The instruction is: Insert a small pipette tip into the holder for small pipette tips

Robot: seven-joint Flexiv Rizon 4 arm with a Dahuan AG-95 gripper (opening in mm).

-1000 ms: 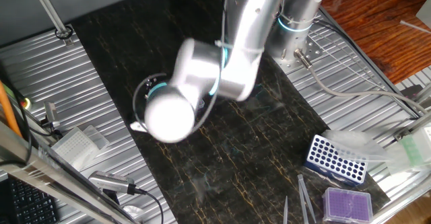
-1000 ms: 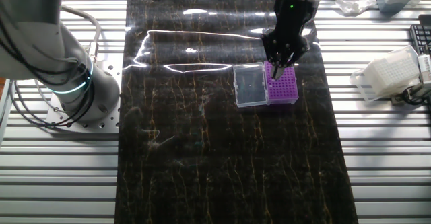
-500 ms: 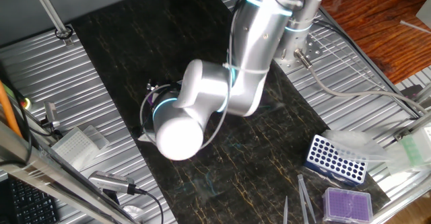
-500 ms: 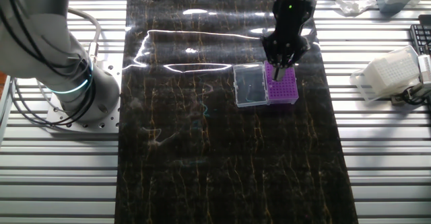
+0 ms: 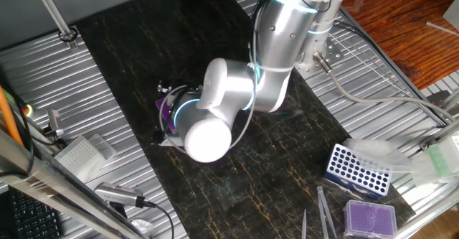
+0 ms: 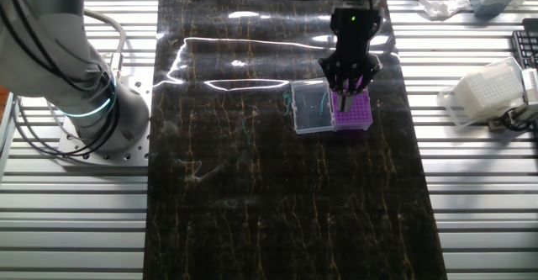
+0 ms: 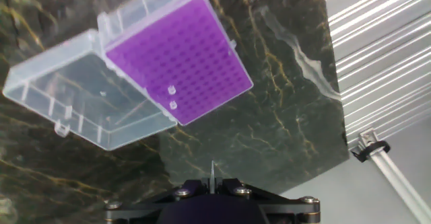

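Note:
The holder for small pipette tips (image 7: 178, 59) is a deep-purple gridded box on the dark mat, with its clear lid flap (image 7: 74, 99) hanging open beside it. Two clear tips (image 7: 172, 97) stand in its grid near the lid edge. At the bottom of the hand view my gripper (image 7: 212, 180) is shut on the small pipette tip (image 7: 212, 169), a thin clear sliver that pokes out toward the mat below the box. In the other fixed view the gripper (image 6: 349, 82) hovers over the holder (image 6: 360, 112). In one fixed view the arm hides all but a purple sliver of the holder (image 5: 168, 110).
A blue rack with white holes (image 5: 356, 169), a paler purple box (image 5: 369, 217) and long grey sticks (image 5: 324, 210) lie at the mat's far corner. A white tip box (image 6: 483, 95) sits on the ribbed metal table. The arm's base (image 6: 84, 103) stands beside the mat.
The gripper has shifted a little over the holder. In one fixed view the arm's elbow has swung right and uncovered a sliver of the purple box.

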